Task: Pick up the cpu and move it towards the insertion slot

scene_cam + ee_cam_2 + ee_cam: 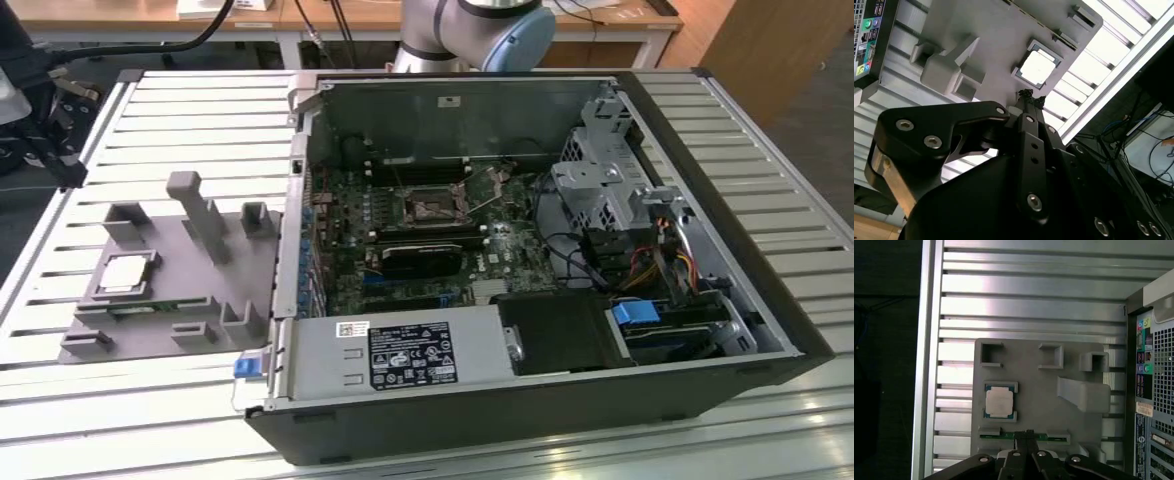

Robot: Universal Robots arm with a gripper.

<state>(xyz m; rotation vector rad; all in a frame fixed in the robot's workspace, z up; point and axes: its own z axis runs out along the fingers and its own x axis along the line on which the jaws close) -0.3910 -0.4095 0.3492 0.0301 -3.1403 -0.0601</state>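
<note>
The claw (1026,434) is pressed together and holds nothing.
Its tips hang over the grey tray (1044,390), near the cpu (999,401), a shiny square chip lying flat in its pocket. The computer case (1154,390) is cut off at the edge. Farther off, in the exterior view, the insertion slot (430,207) sits inside the case, well apart.

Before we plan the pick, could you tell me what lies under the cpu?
The cpu rests on the grey holder plate, which lies on the slatted table. The plate's surface directly beneath the cpu is covered.
</note>
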